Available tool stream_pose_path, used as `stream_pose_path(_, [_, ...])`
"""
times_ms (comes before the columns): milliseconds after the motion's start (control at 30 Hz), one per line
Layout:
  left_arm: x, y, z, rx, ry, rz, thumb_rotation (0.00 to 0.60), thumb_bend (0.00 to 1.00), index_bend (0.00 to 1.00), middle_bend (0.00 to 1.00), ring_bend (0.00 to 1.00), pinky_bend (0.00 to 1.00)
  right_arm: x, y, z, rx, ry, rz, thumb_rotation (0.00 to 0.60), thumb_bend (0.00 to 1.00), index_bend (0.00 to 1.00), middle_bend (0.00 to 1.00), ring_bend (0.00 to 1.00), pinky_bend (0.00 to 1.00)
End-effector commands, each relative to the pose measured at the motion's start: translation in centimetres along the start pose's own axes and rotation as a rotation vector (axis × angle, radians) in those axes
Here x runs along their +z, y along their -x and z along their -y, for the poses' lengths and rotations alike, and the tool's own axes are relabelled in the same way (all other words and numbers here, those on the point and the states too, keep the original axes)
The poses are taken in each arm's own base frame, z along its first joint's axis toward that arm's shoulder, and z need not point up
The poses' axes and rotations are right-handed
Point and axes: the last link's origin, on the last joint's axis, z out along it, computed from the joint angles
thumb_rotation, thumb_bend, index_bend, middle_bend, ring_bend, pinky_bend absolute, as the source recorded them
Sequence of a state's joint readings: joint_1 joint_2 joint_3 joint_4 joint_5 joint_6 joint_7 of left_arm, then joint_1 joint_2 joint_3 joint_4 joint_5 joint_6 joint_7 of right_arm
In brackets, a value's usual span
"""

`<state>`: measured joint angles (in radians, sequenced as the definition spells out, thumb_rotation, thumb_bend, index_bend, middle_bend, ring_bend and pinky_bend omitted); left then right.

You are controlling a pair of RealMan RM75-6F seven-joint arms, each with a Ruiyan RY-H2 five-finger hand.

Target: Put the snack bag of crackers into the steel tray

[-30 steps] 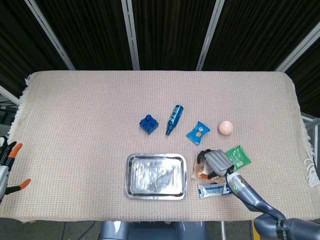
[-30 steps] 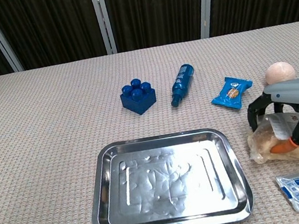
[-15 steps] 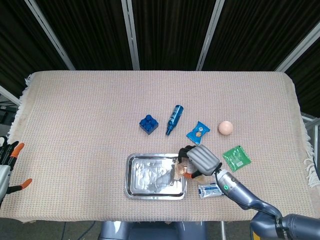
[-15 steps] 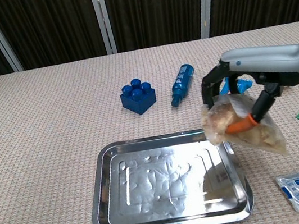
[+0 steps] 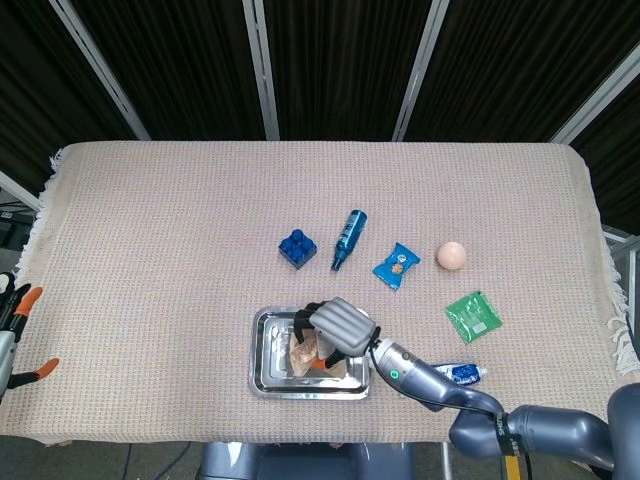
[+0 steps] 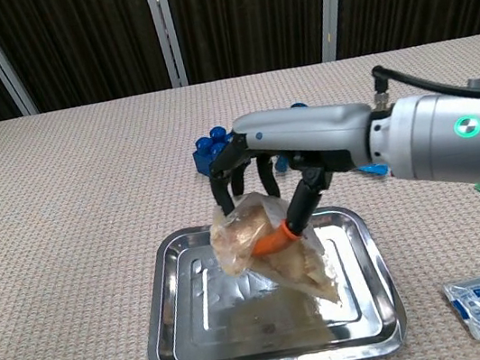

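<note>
Right hand (image 6: 272, 152): grasping the cracker bag (image 6: 265, 249)
Cracker bag: hanging above the tray (image 6: 178, 336)
Left hand (image 5: 12, 335): open and empty

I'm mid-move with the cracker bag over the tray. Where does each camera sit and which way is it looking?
Head view: high above the near edge, looking steeply down on the whole table; shows the right hand, its forearm, and the left hand at the left edge.
Chest view: low at the near edge, looking forward across the table; shows only the right hand and forearm.
Shared: the right hand holding the snack bag above the steel tray, and the blue block.
</note>
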<state>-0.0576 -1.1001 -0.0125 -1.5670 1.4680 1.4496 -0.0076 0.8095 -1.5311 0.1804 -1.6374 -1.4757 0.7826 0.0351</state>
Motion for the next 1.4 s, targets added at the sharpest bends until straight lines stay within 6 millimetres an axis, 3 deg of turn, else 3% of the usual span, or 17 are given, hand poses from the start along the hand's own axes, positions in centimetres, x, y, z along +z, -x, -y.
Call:
stream_pose_path(33, [0.0,0.1,0.1,-0.001,-0.002,0.005,0.600,0.05,0.00,0.00,0.00,0.00,1.7,0.5,0.5,-0.014,-0.008,0.010,0.600,0.22,0.43,0.30,0.25,0.46])
stream_pose_path(167, [0.2,0.2,0.0,-0.004,-0.001,0.009,0.600,0.05,0.00,0.00,0.00,0.00,2.8,1.0,0.9,-0.034,-0.001,0.047,0.600,0.08,0.06,0.03,0.02,0.19])
stream_pose_path(267, [0.4,0.2,-0.1,-0.005,0.002,0.007,0.600,0.05,0.00,0.00,0.00,0.00,2.8,0.7,0.9,-0.039,0.010,0.056,0.600,0.01,0.00,0.00,0.00,0.04])
stream_pose_path(333, [0.5,0.2,-0.1,-0.005,0.003,0.005,0.600,0.05,0.00,0.00,0.00,0.00,2.6,0.2,0.9,-0.052,0.018,0.051,0.600,0.00,0.00,0.00,0.00,0.00])
stream_pose_path(533, [1.0,0.2,-0.6,-0.008,0.021,0.004,0.600,0.05,0.00,0.00,0.00,0.00,0.2,-2.1,0.2,-0.095,0.063,0.001,0.600,0.00,0.00,0.00,0.00,0.00])
stream_pose_path(600, [1.1,0.2,-0.8,-0.007,0.027,0.002,0.600,0.05,0.00,0.00,0.00,0.00,-1.2,-3.0,-1.2,-0.115,0.121,-0.046,0.600,0.00,0.00,0.00,0.00,0.03])
stream_pose_path(733, [1.3,0.1,-1.0,0.000,0.034,-0.018,0.600,0.05,0.00,0.00,0.00,0.00,-4.3,-3.6,-3.2,-0.157,0.214,-0.116,0.600,0.00,0.16,0.06,0.00,0.17])
stream_pose_path(833, [1.2,0.1,-1.1,-0.003,0.032,-0.028,0.600,0.06,0.00,0.00,0.00,0.00,-6.2,-3.7,-4.5,-0.175,0.278,-0.144,0.600,0.00,0.23,0.10,0.02,0.19])
stream_pose_path(1000, [1.4,-0.1,-1.3,-0.015,0.022,-0.076,0.600,0.11,0.00,0.00,0.00,0.00,-12.5,-3.7,-7.9,-0.276,0.471,-0.238,0.600,0.00,0.29,0.15,0.08,0.20])
stream_pose_path(1300, [0.8,-0.3,-2.0,-0.035,0.034,-0.082,0.600,0.11,0.01,0.00,0.00,0.00,-20.4,-3.0,-9.4,-0.362,0.665,-0.360,0.600,0.00,0.20,0.12,0.05,0.20])
stream_pose_path(1400, [0.5,-0.1,-2.1,-0.036,0.041,-0.065,0.600,0.11,0.01,0.00,0.00,0.00,-22.2,-2.8,-9.6,-0.372,0.709,-0.383,0.600,0.00,0.17,0.09,0.02,0.16])
